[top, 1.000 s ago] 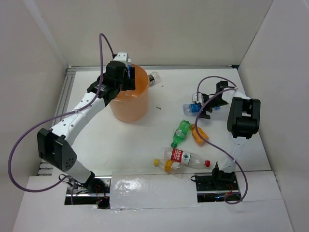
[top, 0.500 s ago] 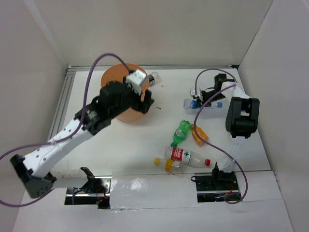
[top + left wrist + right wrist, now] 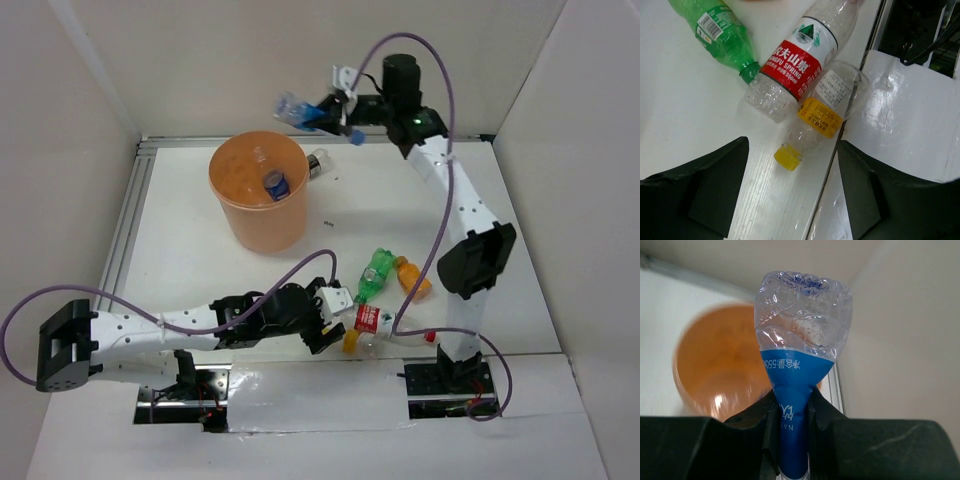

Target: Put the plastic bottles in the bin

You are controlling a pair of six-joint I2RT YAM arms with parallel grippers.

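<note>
The orange bin [image 3: 240, 215] stands at the back left with one blue-labelled bottle [image 3: 275, 184] inside it. High above the table, just right of the bin's rim, my right gripper [image 3: 322, 112] [image 3: 792, 412] is shut on a crushed clear bottle with a blue label [image 3: 291, 107] [image 3: 799, 335]; the bin [image 3: 715, 375] shows below it. Low at the front, my left gripper [image 3: 335, 322] [image 3: 792, 167] is open and empty. Just ahead of its fingers lies the yellow-capped bottle [image 3: 815, 117] [image 3: 350, 343], touching the red-labelled bottle [image 3: 800, 62] [image 3: 385, 322]. The green bottle [image 3: 376, 271] [image 3: 722, 30] and orange bottle [image 3: 413, 279] lie mid-table.
One more small bottle [image 3: 318, 162] lies behind the bin on its right. White walls enclose the table on three sides. A metal rail [image 3: 130, 210] runs along the left edge, and a shiny taped strip [image 3: 300, 385] [image 3: 900, 120] borders the front, right beside the yellow-capped bottle.
My right gripper shut on the blue-labelled bottle and lifted it from the table's right side up beside the bin. My left arm swung from the bin down to the front bottles; a bottle now lies in the bin.
</note>
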